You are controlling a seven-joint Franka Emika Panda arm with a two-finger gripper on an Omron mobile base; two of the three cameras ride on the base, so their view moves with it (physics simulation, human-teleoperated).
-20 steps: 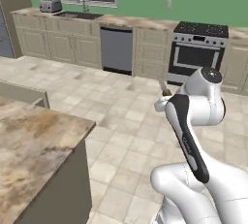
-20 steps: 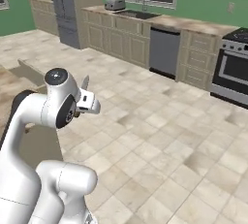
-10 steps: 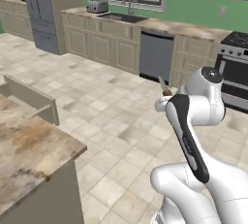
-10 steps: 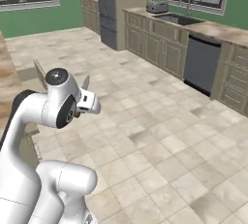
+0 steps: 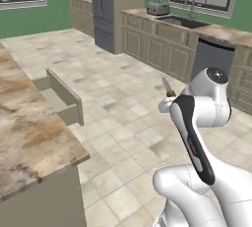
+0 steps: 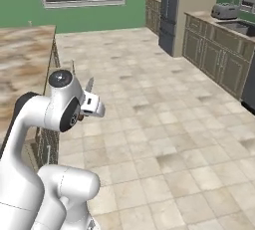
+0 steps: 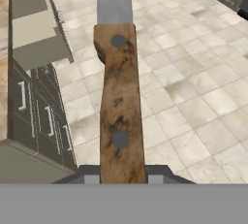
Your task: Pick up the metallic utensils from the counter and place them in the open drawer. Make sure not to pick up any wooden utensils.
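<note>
My gripper (image 7: 122, 177) is shut on a knife (image 7: 118, 102) with a mottled brown handle and a grey metal blade that points away from the hand. In the left base view the knife (image 5: 168, 87) sticks up from the gripper (image 5: 168, 103) over the tiled floor, well right of the counter. The marbled brown counter (image 5: 24, 123) lies at the left, and the open drawer (image 5: 59, 96), a shallow beige box, juts out from its side. In the hand view the open drawer (image 7: 41, 34) sits at the upper left. The counter (image 6: 25, 59) also lies at the left of the right base view.
Across the tiled floor (image 5: 123, 98) runs a row of beige cabinets with a sink (image 5: 184, 20), a toaster (image 5: 158, 8), a dishwasher (image 5: 211, 59) and a tall grey fridge (image 5: 102, 10). Dark island cabinet fronts (image 7: 38, 121) with pale handles stand below the drawer.
The whole picture has swung as the base turned: the far cabinets slid right, and the island counter and open drawer came closer on the left. The knife stays in the gripper.
</note>
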